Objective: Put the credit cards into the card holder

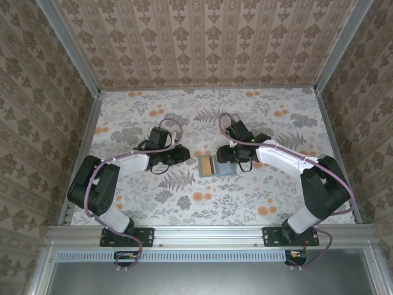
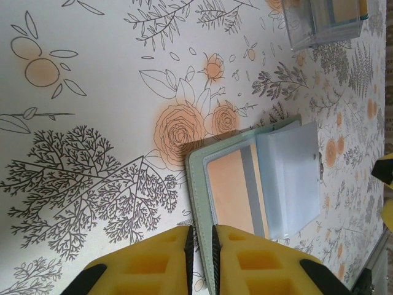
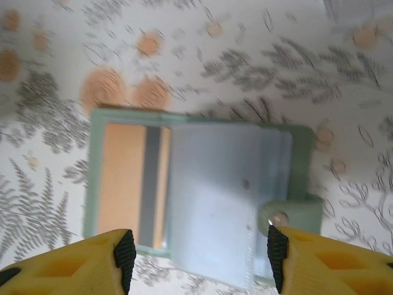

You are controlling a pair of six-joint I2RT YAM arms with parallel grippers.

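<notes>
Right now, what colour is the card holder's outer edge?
Muted green card holder; clearest in right wrist view.

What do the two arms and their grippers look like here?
The left arm and right arm have black joints, white links and a purple cable looping along each. The left gripper and right gripper have chunky yellow fingers with black pads.

A flower-printed desk (image 1: 202, 203) is spreading across the middle of the overhead frame, with patterned wallpaper walls (image 1: 202, 37) rising around it. In the left wrist view, a clear plastic stand (image 2: 322, 27) is sitting at the upper right.
</notes>
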